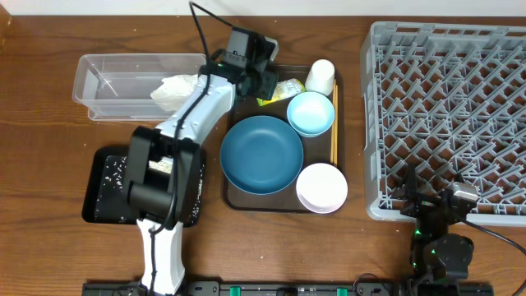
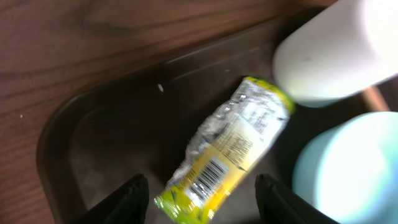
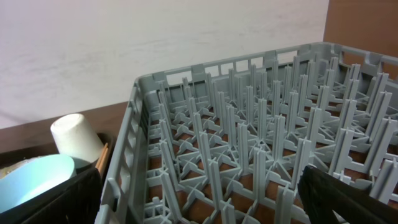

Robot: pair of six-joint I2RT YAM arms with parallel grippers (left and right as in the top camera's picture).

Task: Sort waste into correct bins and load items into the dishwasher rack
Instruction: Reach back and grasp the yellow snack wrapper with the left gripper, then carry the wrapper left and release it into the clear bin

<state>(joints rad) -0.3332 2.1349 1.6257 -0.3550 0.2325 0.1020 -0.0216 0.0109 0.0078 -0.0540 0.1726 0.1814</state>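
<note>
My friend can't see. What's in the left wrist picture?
A crumpled yellow-green wrapper lies on a dark tray, between the open left jaws at the bottom. A white cup and a light blue bowl sit to its right.

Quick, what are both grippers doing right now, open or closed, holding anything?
Left gripper: open, fingers either side of the yellow wrapper, not gripping it.
Right gripper: open, empty, by the dish rack.

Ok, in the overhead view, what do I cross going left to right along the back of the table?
Clear plastic bin → crumpled white tissue inside it → yellow wrapper → white cup → grey dishwasher rack. The left claw overlaps the wrapper, so it is left out of the order.
</note>
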